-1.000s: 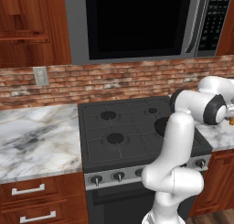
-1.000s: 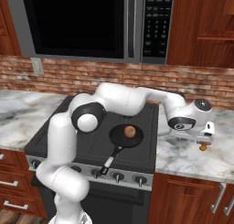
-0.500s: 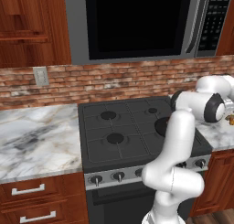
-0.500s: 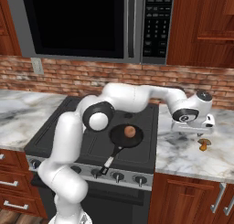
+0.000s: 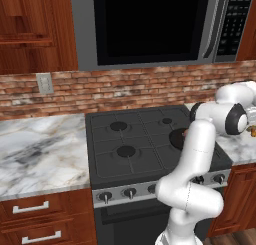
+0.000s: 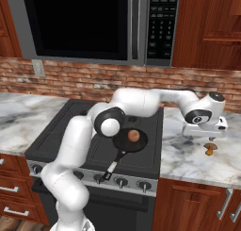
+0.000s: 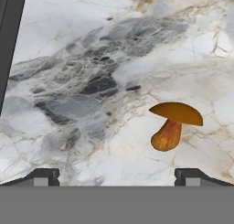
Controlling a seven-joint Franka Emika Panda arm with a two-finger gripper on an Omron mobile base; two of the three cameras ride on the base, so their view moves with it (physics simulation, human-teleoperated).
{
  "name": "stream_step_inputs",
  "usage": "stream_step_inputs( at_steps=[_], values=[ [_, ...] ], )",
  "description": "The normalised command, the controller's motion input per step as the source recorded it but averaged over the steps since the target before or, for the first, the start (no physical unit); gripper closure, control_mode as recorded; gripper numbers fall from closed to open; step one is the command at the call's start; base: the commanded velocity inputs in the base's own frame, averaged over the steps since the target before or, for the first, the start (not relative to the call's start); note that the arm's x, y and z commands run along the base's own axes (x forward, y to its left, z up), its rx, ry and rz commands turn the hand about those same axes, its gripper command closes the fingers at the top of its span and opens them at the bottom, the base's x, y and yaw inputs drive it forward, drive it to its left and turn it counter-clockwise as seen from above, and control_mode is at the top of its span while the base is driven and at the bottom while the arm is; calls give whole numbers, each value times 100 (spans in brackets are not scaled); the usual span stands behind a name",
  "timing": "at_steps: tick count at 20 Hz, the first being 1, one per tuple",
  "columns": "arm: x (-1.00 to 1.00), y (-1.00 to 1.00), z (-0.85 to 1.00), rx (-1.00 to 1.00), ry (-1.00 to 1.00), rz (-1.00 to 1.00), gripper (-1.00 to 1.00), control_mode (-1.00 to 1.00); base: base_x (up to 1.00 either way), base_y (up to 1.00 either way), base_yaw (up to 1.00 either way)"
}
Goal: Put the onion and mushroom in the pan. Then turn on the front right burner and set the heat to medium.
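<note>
The onion (image 6: pixel 135 136) lies inside the black pan (image 6: pixel 126 141), which sits at the stove's front right and hides the front right burner. In the left base view my arm covers most of the pan (image 5: pixel 176 138). The mushroom (image 6: pixel 210 148) lies on its side on the marble counter right of the stove, its cap orange-brown. In the hand view the mushroom (image 7: pixel 174 125) is just ahead of my right fingertip (image 7: pixel 191 176). My gripper (image 6: pixel 207 135) hovers open slightly above and left of the mushroom, nothing between its fingers; the gripper (image 7: pixel 117 177) faces down at the counter.
Stove knobs (image 6: pixel 122 182) line the front panel below the pan handle (image 6: pixel 113 165). A microwave (image 6: pixel 94 25) hangs above the stove, against a brick backsplash. The stove's dark edge (image 7: pixel 7 45) shows at the hand view's left. Bare marble (image 6: pixel 188 154) surrounds the mushroom.
My hand has turned and shifted a little to the right and up, away from the mushroom. The jaws stayed open. Onion, pan and mushroom have not moved.
</note>
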Motion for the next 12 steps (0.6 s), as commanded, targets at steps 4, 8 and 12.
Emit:
stream_step_inputs(
  at_steps=[4,8,12],
  values=[
    [0,-20,-1,0,4,0,-100,-100,0,0,0],
    [1,-5,-2,0,2,0,-100,-100,0,0,0],
    [0,-8,-24,0,0,0,-100,-100,0,0,0]
  ],
)
